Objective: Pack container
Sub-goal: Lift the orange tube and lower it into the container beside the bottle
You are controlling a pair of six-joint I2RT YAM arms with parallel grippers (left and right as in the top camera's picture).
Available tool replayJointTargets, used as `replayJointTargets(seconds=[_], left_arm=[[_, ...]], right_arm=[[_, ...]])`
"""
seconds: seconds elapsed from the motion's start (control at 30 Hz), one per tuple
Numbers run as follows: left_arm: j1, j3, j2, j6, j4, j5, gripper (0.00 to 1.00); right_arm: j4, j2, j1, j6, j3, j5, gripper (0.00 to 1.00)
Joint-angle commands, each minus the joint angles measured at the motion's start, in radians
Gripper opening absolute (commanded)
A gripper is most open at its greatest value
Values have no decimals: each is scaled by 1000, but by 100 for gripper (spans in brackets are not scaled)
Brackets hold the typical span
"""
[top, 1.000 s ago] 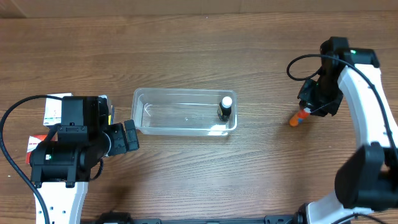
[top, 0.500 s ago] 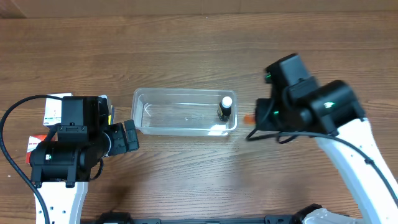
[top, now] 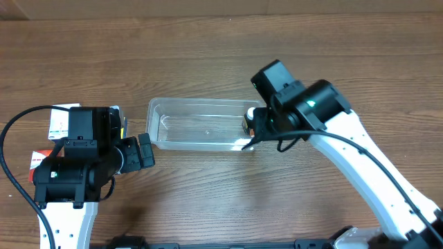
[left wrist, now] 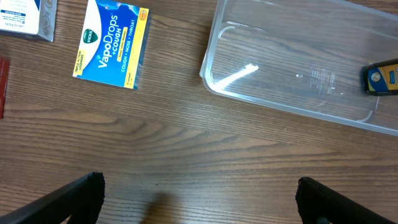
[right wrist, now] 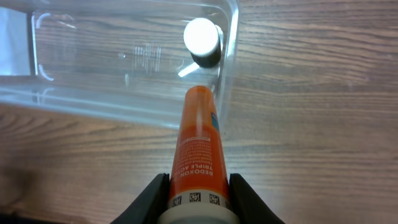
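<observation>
**A:** any labels readable?

**B:** yep. The orange tube (right wrist: 198,143) says "REDOXON TRIPLE AC…". The right gripper (right wrist: 199,190) is clamped on it, tip over the right-end rim of the container (top: 187,128), mid-table, beside a white-capped bottle (right wrist: 203,38). The blue box (left wrist: 112,43) reads Vicks VapoDrops Cough. The left gripper (left wrist: 199,196) is spread wide, holding nothing.

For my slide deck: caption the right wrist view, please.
Right pincer holds an orange tube at the clear container edge, white-capped bottle inside.

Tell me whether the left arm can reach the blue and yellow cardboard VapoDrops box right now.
Probably yes: the blue and yellow cardboard VapoDrops box lies flat on the wooden table, ahead of the open left end effector, with nothing between them.
</observation>
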Motion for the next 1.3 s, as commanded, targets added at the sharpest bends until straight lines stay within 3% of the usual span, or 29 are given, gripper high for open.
replayJointTargets(seconds=[0.0,0.43,1.03,1.2,1.27], left_arm=[[11,22,2,-6,4,10,100],[11,22,2,-6,4,10,100],[11,22,2,-6,3,10,100],[11,22,2,-6,3,10,100],[11,22,2,-6,3,10,100]], right_arm=[[23,42,4,7,16,13,7],[59,213,4,7,16,12,7],[87,220,2,30,-36,12,8],[69,220,2,30,-36,12,12],[64,220,2,30,-36,12,22]])
